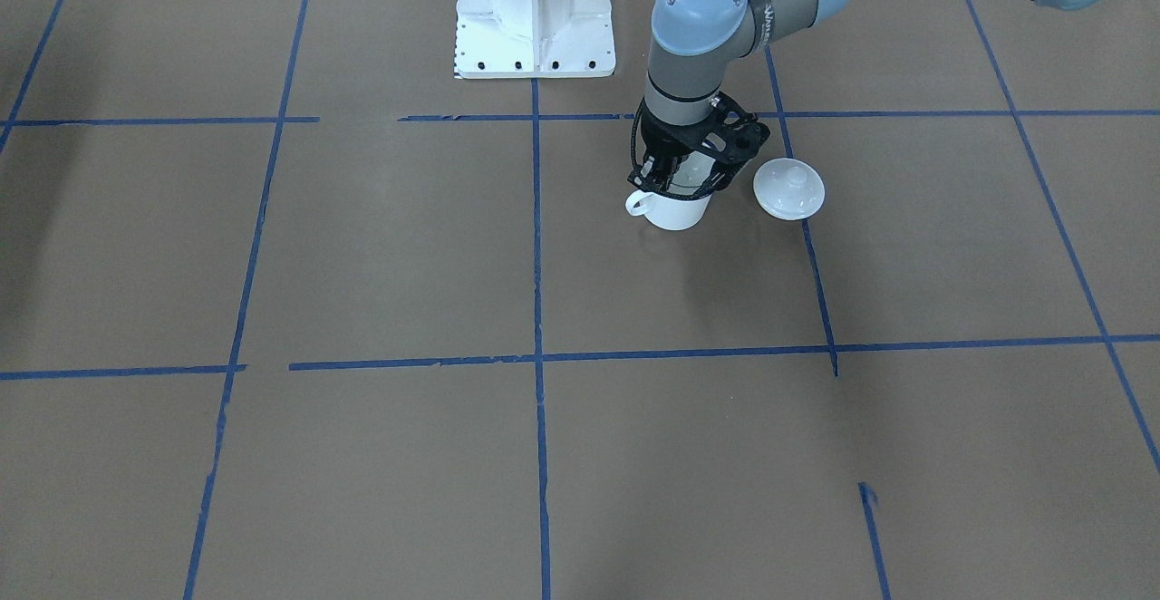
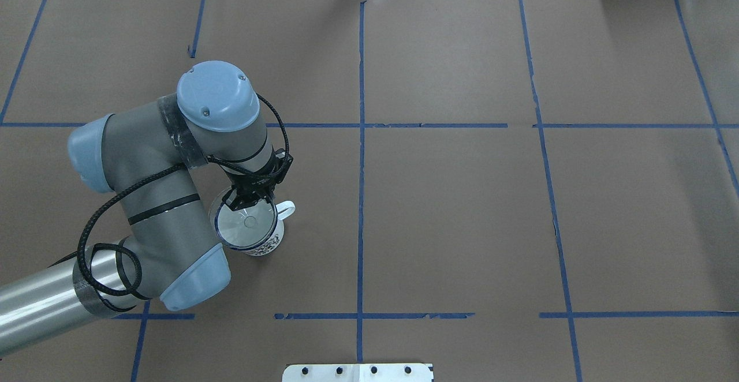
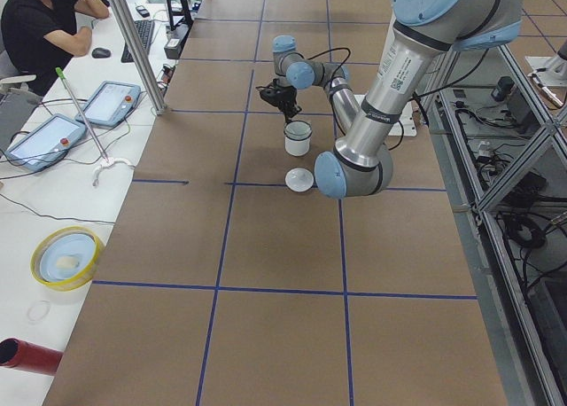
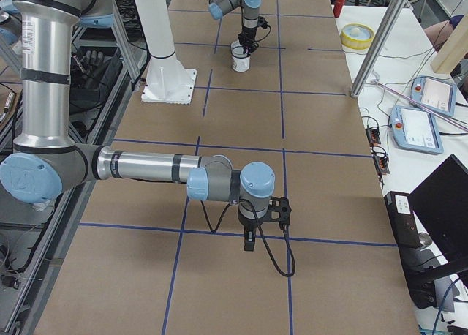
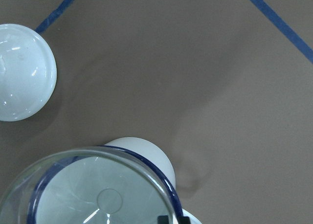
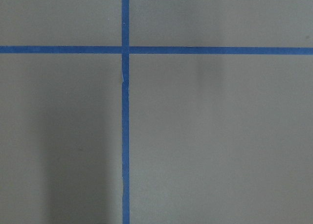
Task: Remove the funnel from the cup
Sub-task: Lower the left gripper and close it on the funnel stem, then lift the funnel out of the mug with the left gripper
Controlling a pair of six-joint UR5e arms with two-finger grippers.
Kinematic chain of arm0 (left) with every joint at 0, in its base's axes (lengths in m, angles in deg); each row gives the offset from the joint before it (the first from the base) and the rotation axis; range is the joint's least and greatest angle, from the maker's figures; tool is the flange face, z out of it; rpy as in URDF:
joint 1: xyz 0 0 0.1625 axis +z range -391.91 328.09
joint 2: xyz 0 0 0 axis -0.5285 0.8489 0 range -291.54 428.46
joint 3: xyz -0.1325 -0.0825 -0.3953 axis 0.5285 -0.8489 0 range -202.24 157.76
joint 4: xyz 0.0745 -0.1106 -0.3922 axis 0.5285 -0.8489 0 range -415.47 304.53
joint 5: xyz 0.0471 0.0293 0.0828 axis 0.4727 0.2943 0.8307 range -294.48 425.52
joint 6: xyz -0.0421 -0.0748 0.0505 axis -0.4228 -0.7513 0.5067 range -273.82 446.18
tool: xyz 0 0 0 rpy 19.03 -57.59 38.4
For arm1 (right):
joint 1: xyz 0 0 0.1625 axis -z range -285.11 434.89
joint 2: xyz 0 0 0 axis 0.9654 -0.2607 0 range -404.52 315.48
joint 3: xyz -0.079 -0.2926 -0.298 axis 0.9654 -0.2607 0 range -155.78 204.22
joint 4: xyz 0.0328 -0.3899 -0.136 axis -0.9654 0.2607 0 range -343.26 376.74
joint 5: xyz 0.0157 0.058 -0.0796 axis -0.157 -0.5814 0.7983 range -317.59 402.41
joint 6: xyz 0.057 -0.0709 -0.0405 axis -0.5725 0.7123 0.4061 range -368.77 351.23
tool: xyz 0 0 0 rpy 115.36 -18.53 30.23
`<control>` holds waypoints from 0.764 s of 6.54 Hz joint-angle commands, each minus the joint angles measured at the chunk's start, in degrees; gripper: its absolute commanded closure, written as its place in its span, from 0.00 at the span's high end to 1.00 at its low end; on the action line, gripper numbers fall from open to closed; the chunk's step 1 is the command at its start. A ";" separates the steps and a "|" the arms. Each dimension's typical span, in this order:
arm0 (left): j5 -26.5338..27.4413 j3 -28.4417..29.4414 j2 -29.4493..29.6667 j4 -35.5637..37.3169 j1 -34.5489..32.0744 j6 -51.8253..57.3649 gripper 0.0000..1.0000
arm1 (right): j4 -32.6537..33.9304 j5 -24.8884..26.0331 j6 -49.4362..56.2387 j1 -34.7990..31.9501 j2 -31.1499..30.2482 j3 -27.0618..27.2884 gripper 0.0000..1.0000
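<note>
Left gripper [image 2: 249,199] is down at the cup [image 1: 675,211], fingers drawn together on the rim of the funnel [image 2: 243,227], pinching it. Funnel sits in the cup mouth, clear cone above the blue rim. White knobbed lid [image 1: 788,188] lies near the cup, not touching. Right gripper [image 4: 249,241] hangs over the table [image 2: 462,226] well apart. It's open.

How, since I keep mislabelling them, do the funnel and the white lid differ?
The funnel is clear; the lid is opaque white. The funnel sits at the cup's mouth; the lid lies on the table beside the cup, apart. The lid has a knob; the funnel none. Both are round.
</note>
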 commanded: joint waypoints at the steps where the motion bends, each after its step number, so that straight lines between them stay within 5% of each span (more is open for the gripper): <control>1: 3.71 -1.56 3.22 4.32 -0.85 0.42 0.00 | 0.00 0.00 0.00 0.00 0.00 0.00 1.00; 5: 7.16 -7.11 6.67 8.51 -8.12 1.12 0.00 | 0.00 0.00 0.00 0.00 0.00 0.00 1.00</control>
